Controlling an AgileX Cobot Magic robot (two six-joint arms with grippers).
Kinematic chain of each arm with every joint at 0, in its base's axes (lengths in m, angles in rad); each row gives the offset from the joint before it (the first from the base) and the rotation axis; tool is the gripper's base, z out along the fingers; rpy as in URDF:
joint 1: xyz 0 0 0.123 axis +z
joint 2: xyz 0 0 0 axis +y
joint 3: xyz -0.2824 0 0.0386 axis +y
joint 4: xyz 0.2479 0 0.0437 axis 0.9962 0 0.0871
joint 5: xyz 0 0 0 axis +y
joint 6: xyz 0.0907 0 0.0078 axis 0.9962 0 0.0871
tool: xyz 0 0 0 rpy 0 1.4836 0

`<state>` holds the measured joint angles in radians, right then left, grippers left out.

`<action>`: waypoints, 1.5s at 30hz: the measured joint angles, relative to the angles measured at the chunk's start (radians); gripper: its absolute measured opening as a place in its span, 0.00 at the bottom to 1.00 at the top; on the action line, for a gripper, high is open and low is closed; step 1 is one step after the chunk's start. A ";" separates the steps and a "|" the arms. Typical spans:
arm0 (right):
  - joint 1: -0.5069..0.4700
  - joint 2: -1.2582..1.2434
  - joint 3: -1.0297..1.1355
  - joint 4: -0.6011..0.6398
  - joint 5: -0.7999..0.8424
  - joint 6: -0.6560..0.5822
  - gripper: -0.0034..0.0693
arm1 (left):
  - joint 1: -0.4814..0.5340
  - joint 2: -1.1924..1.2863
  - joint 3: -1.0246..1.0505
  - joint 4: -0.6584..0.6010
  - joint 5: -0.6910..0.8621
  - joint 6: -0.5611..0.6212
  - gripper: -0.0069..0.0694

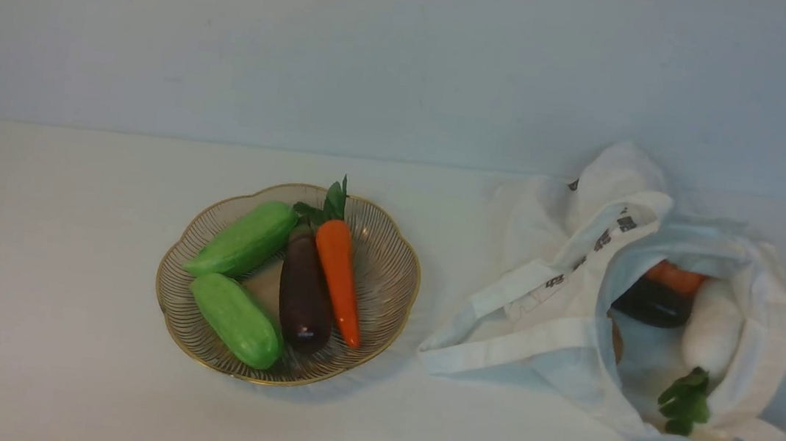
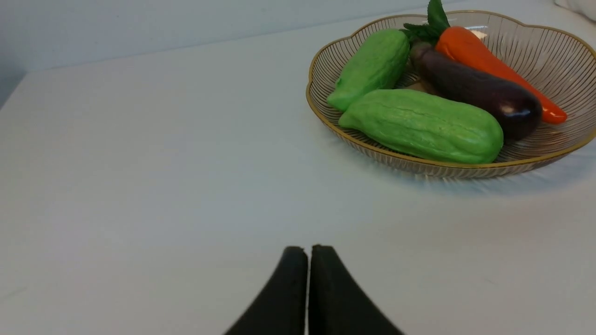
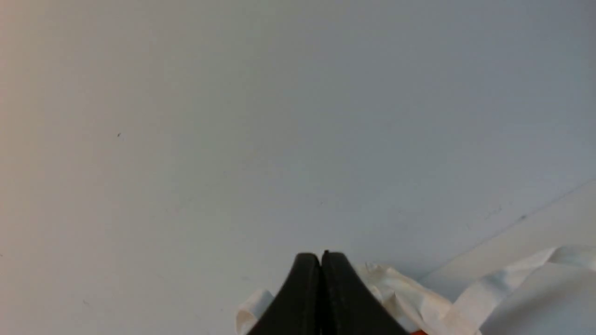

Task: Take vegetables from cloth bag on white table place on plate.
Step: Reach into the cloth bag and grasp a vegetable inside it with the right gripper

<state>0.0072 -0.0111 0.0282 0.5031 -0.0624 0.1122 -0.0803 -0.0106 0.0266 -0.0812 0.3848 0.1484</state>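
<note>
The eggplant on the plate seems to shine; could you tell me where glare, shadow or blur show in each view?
Front view: a glare spot near the eggplant tip, soft shadow beside the plate. Left wrist view: same glint, shadow under the plate. Right wrist view: cloth bag looks soft.

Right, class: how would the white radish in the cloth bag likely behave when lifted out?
The white radish looks smooth and rounded, so it may slip or roll. It seems rigid, but the floppy cloth bag could snag its leaf tuft.
</note>
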 joint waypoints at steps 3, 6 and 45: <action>0.000 0.000 0.000 0.014 -0.037 0.003 0.03 | 0.000 0.000 0.000 0.000 0.000 0.000 0.08; 0.000 0.000 -0.025 0.018 -0.126 0.019 0.03 | 0.000 0.000 0.000 0.000 0.000 0.000 0.08; 0.082 1.593 -0.971 -0.463 0.672 -0.056 0.27 | 0.000 0.000 0.000 0.000 0.000 0.000 0.08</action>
<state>0.0894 1.5821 -0.9432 0.0406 0.6093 0.0565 -0.0803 -0.0106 0.0266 -0.0812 0.3848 0.1484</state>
